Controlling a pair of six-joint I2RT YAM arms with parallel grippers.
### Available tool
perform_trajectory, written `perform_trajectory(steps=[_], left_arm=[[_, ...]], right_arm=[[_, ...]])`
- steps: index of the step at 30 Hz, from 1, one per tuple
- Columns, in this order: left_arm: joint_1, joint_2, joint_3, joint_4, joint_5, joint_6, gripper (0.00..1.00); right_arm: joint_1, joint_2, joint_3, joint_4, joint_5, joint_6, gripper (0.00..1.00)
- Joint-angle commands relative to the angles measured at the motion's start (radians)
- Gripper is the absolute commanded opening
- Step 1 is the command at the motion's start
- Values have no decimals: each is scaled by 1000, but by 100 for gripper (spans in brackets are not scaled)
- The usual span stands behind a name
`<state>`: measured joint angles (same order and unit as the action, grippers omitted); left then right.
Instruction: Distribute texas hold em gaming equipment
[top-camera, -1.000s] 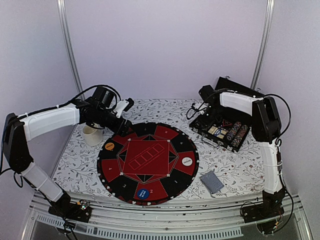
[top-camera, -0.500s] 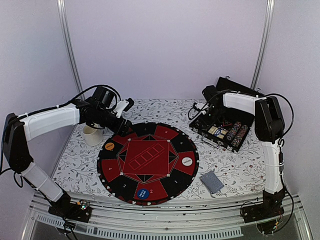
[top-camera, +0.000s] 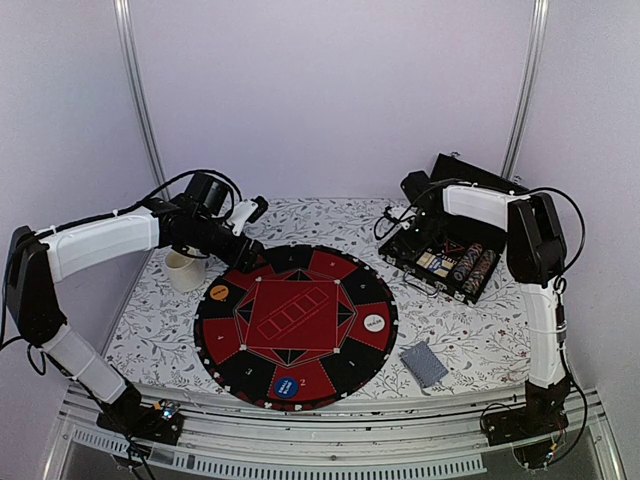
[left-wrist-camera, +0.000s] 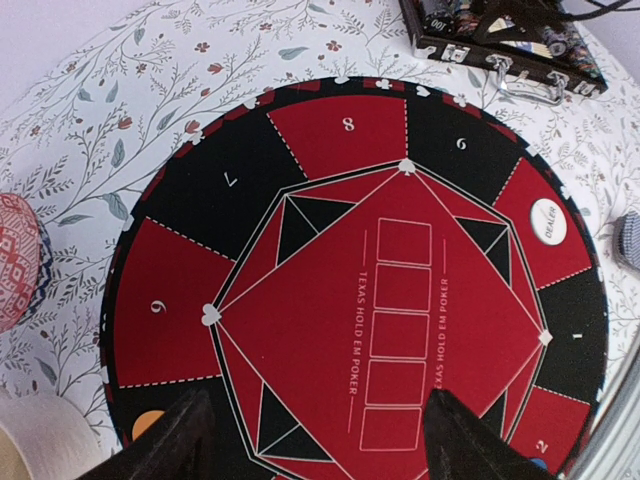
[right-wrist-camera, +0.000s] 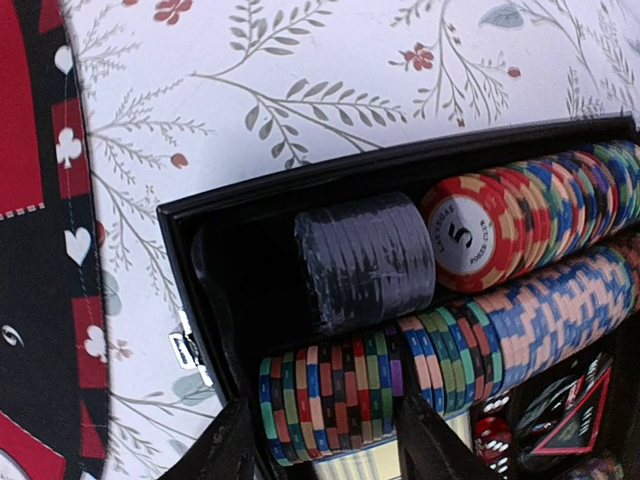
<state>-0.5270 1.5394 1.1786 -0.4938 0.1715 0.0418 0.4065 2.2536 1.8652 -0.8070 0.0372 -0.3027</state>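
Observation:
The round red-and-black poker mat (top-camera: 295, 325) carries an orange disc (top-camera: 219, 293), a white dealer disc (top-camera: 374, 322) and a blue disc (top-camera: 286, 389). A grey-blue card deck (top-camera: 424, 363) lies right of the mat. The open black case (top-camera: 450, 262) holds rows of striped poker chips (right-wrist-camera: 540, 300). My left gripper (left-wrist-camera: 320, 440) is open and empty above the mat's (left-wrist-camera: 370, 300) far-left part. My right gripper (right-wrist-camera: 330, 440) is open at the case's left end. Its fingers (right-wrist-camera: 230, 445) stand either side of one end of a long striped chip row (right-wrist-camera: 335, 395).
A white cup (top-camera: 185, 270) stands left of the mat under my left arm. A pink patterned bowl (left-wrist-camera: 15, 260) sits beside it. The case lid stands up at the back right. A stack of black chips (right-wrist-camera: 365, 260) and red dice (right-wrist-camera: 490, 440) lie in the case.
My right gripper has shifted slightly over the case's left end. The left arm has not moved.

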Motion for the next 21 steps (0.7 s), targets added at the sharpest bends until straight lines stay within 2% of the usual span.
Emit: perform_trajectory(steps=[1,9,13,18,21], left_arm=[[15,-10,-10,-12,-1,10,74],[15,-5,-8,-12,3,9,74],[15,-7,-8,-13,1,9,74],[15,-7,-8,-15,1,10,74],[15,-8,-8,-14,3,10,74]], right_arm=[[-9,74,-14,-51,23,16,47],[15,27,-20,-58,-37,13,41],[16,5,-21,-35,-6,24,41],[16,-39,-16,-11,-43,23,41],[11,-57,-11,0,-42,23,44]])
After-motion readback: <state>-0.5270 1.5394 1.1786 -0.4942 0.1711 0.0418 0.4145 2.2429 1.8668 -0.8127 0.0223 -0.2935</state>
